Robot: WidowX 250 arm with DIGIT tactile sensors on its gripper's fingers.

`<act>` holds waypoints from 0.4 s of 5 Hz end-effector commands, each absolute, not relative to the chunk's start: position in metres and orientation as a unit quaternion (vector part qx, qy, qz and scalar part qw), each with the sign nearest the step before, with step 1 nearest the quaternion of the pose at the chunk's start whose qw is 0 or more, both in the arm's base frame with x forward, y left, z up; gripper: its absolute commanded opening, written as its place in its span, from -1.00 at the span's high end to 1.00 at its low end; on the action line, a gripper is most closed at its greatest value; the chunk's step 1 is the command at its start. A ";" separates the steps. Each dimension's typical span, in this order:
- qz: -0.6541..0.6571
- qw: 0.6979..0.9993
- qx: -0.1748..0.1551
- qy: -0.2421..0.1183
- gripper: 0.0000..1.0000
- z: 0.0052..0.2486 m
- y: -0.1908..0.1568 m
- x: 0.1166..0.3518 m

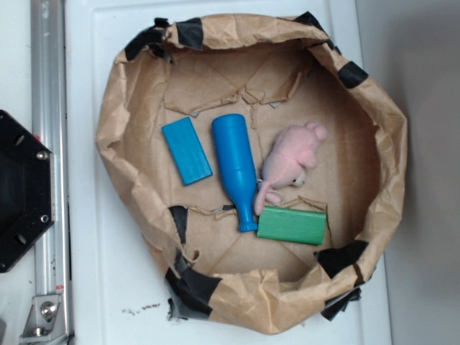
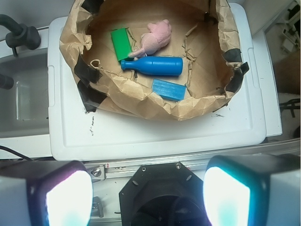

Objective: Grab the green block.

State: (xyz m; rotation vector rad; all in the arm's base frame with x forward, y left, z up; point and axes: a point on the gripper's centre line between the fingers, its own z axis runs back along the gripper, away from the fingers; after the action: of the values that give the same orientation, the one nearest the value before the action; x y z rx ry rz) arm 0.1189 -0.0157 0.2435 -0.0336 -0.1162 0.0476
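The green block (image 1: 292,225) lies flat near the front right of the brown paper bowl (image 1: 126,79), touching the neck end of the blue bottle (image 1: 236,167) and the pink plush's tail. In the wrist view the green block (image 2: 121,43) lies at the far left of the bowl's floor. My gripper (image 2: 148,195) is open, high above the robot base and well outside the bowl, with nothing between its glowing pads (image 2: 68,197). The gripper does not show in the exterior view.
A blue-teal block (image 1: 186,150) lies left of the bottle. A pink plush toy (image 1: 289,162) sits just behind the green block. The bowl's crumpled, black-taped walls stand on a white lid (image 1: 93,287). The black robot base (image 1: 21,190) and a metal rail (image 1: 50,172) are at the left.
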 end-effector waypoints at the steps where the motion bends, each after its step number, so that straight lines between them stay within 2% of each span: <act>1: 0.024 0.998 -0.017 -0.058 -1.00 0.243 -0.016 0.119; 2: 0.035 0.997 -0.006 -0.062 -1.00 0.212 0.006 0.157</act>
State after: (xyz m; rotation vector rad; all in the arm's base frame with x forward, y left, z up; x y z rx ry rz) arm 0.1584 0.0036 0.2073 -0.0072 -0.1105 0.0533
